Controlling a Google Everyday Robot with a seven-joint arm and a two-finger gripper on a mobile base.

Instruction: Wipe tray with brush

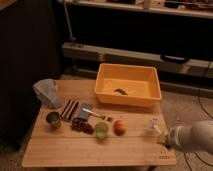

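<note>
Tray, appearance: we note one large rectangular tray (128, 101) of orange-yellow plastic, deep, with walls sloping in towards the floor and a raised rim all round. It is the biggest container in view.
Tray, contents: a small dark thing (120, 91) lies on its floor near the middle. We cannot tell what it is.
Tray, position: it stands upright on the far right part of the wooden tabletop (65, 150), long side facing the near edge.
Gripper, position: the gripper (154, 126) sits at the tip of the pale arm (195, 137), which enters from the lower right. It is over the near right corner of the tabletop.
Gripper, state: we record the fingers as pressed together. We cannot tell whether anything is pinched between them.
Tray relative to gripper: the tray lies beyond the gripper and to its left in the view, apart from it, with a strip of bare wood between the tray's near wall and the gripper. There is no contact.
Brush: we cannot pick it out with certainty.
Other items: left of the gripper, along the tabletop, we see an orange-red fruit (119, 126), a green cup (101, 130), a dark red cluster (82, 126), a metal cup (53, 119) and a crumpled grey bag (46, 91).
</note>
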